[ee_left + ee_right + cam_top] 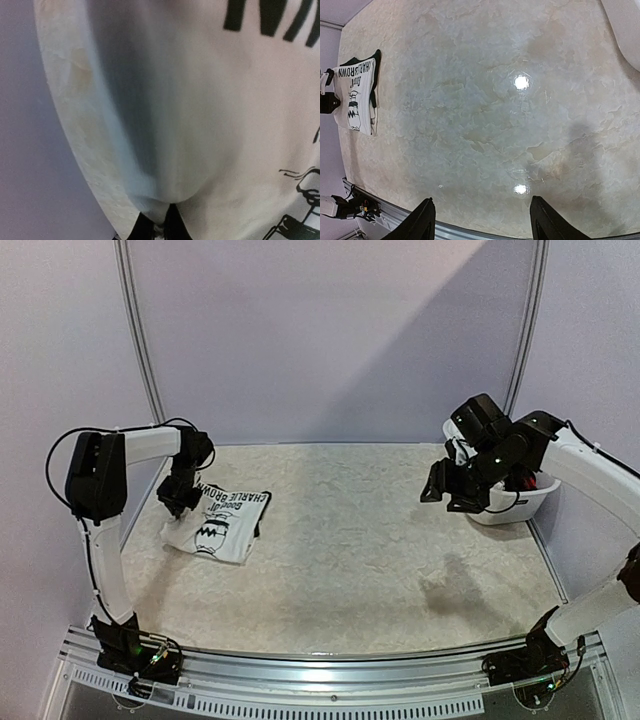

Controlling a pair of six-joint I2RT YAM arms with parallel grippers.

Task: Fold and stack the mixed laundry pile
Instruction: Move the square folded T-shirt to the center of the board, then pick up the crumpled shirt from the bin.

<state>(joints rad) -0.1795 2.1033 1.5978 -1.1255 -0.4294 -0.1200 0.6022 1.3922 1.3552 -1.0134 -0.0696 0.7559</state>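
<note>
Drag under way: the left gripper (pixel 178 495) is clamped on the soft white T-shirt with black print (pixel 222 527), at the far-left side of the pale marbled table (pixel 380 540)
Jaws pinched together on a ridge of cloth. I'd say keep it low and lay it down flat and slow, so the fold doesn't spring open. The right gripper (pixel 450 492) hangs beside the white plastic tub (pixel 520 508), jaws wide apart and empty. The left wrist view shows the pinch, cloth tenting up from the fingertips; the right wrist view gives the whole shirt as a neat rectangle with a dark strip along one edge — another garment or not, can't tell
</note>
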